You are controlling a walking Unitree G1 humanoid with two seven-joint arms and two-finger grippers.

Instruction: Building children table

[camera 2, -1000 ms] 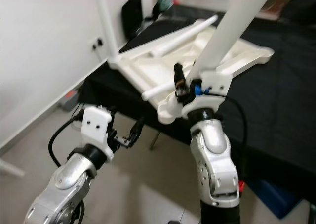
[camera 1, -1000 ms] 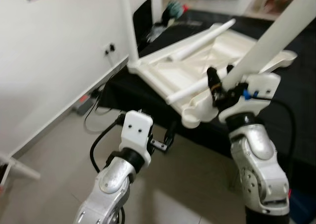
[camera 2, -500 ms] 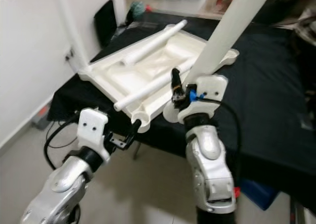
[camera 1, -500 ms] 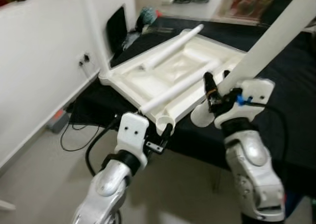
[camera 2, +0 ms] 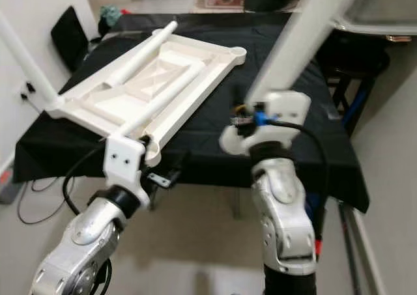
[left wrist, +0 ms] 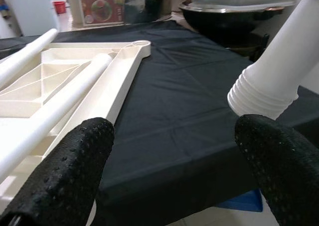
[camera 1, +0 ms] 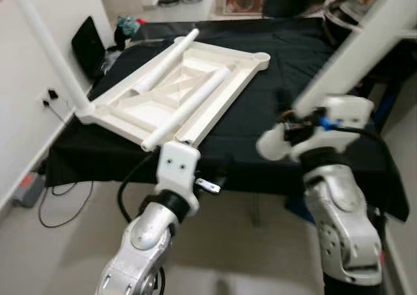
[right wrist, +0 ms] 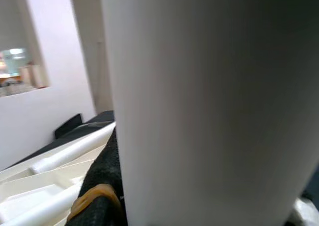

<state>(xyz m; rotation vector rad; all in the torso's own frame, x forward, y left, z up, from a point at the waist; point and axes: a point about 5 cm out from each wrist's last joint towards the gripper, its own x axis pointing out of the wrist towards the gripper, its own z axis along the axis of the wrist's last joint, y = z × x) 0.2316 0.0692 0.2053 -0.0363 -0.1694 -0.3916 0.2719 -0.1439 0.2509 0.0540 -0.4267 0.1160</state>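
Observation:
An upturned white tabletop (camera 1: pixel 225 99) lies on a table covered by a black cloth (camera 1: pixel 293 67). Two loose white legs (camera 1: pixel 167 59) (camera 1: pixel 189 105) rest on its underside. A third leg (camera 1: pixel 45 47) stands upright at its near left corner. My right gripper (camera 1: pixel 291 122) is shut on another white leg (camera 1: pixel 352 51), which slants up to the right. Its ribbed end (left wrist: pixel 266 89) hangs over the cloth's front edge, apart from the tabletop. My left gripper (camera 1: pixel 220 174) is open and low, in front of the tabletop's near corner, its fingers (left wrist: pixel 65 176) spread wide with nothing between them.
A white wall with a socket (camera 1: pixel 49 96) runs along the left, with cables (camera 1: pixel 58 197) on the floor below it. A flat black panel (camera 1: pixel 88 44) leans at the table's far left. A black lidded wok (left wrist: pixel 234 11) sits beyond the table's right end.
The camera has swung right, bringing the whole table into view. The held leg's end, close to the tabletop's near corner before, now hangs well to the right of it. The left gripper stays open.

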